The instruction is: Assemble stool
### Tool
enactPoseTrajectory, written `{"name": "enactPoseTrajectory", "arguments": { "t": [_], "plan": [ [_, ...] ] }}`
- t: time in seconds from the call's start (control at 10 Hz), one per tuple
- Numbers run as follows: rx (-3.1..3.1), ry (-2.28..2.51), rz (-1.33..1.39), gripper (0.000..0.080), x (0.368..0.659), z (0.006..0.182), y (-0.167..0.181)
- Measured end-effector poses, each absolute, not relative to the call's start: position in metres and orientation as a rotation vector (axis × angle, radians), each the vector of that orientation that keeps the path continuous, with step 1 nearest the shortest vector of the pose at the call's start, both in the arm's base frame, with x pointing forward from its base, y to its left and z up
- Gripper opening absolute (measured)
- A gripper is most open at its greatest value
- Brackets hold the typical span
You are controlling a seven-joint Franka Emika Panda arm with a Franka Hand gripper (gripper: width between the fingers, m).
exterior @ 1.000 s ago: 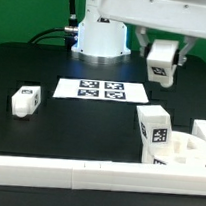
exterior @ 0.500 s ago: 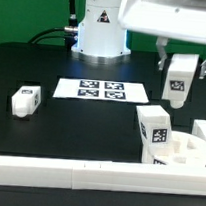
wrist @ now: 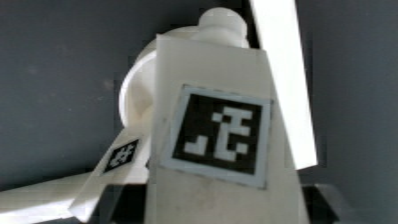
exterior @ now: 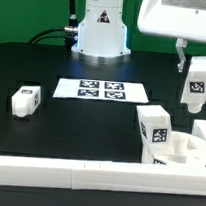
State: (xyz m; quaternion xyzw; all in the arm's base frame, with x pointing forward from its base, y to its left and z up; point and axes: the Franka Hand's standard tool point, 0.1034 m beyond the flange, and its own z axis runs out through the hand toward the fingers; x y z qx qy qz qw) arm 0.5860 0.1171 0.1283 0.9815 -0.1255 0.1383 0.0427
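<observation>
holds a tagged leg [exterior: 199, 86] clamped in the hand [exterior: 194, 64], airborne above the round seat [exterior: 182, 155] at the exterior view's near right. risks missing its socket or knocking the mounted leg [exterior: 153, 130] if lowered askew.

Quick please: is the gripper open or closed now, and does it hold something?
Gripper: closed on a white stool leg, held in the air.

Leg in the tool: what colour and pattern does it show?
White leg with a black-and-white square tag; best seen in the wrist view.
</observation>
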Motion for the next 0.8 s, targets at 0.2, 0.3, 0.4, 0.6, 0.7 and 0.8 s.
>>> {"name": "enactPoseTrajectory", "arguments": {
  "t": [0.2,0.3,0.4,0.6,0.7,0.8],
  "plan": [
    [2.982,-0.146,0.460,0.0324,0.615,0.153,0.105],
    [2.987,-0.167,0.465,0.0324,0.613,0.150,0.108],
    [2.987,-0.161,0.460,0.0324,0.613,0.148,0.108],
    [2.974,-0.134,0.482,0.0324,0.617,0.135,0.105],
    [2.960,-0.127,0.513,0.0324,0.631,0.130,0.107],
    [2.955,-0.100,0.583,0.0324,0.645,0.130,0.113]
  ]
}}
